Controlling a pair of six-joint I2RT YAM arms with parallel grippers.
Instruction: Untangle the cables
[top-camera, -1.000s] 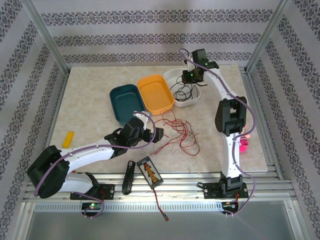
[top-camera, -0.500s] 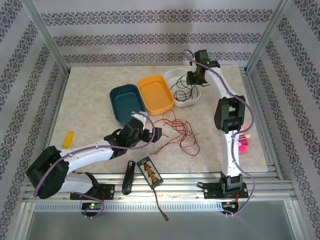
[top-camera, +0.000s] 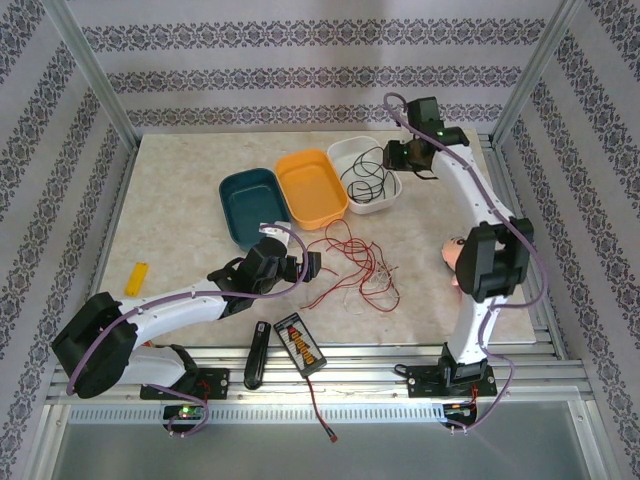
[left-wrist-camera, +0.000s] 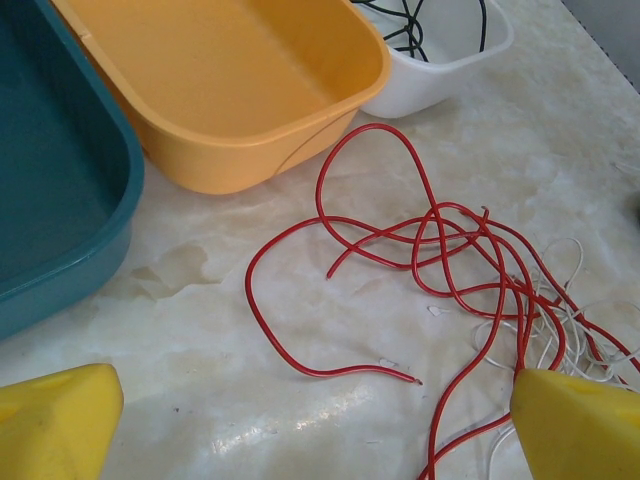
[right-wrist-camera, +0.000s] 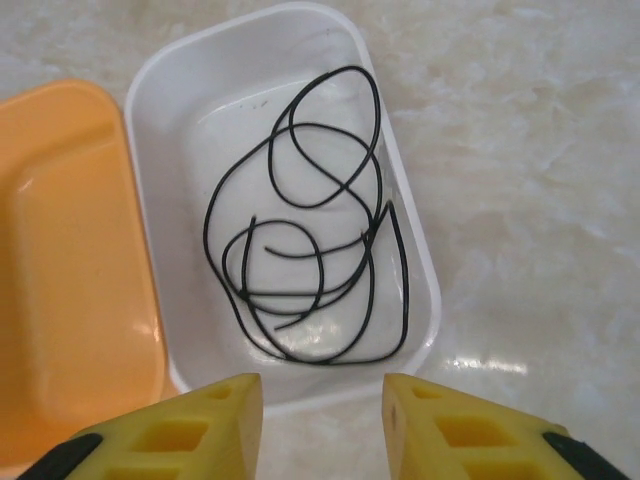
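Observation:
A black cable (top-camera: 367, 181) lies coiled inside the white tray (top-camera: 342, 150); the right wrist view looks down on this black cable (right-wrist-camera: 310, 230). My right gripper (top-camera: 396, 155) hovers at the tray's right side, open, with nothing between the yellow fingers (right-wrist-camera: 322, 420). A red cable (top-camera: 349, 260) sprawls in loops on the table in front of the trays, tangled at its right with a pale whitish cable (top-camera: 378, 292). My left gripper (top-camera: 306, 265) is open just left of the tangle. In the left wrist view the red cable (left-wrist-camera: 420, 230) and whitish cable (left-wrist-camera: 562, 320) lie ahead of the gripper (left-wrist-camera: 320, 430).
An orange tray (top-camera: 312, 185) and a teal tray (top-camera: 245, 205) sit side by side left of the white tray. A black orange-striped device (top-camera: 301, 343) and a black tool (top-camera: 256, 355) lie at the near edge. A yellow piece (top-camera: 136, 278) lies at the left.
My right gripper has opened and drawn back to the right from over the white tray, leaving the black cable lying in it. The right elbow swung right. The left arm barely moved.

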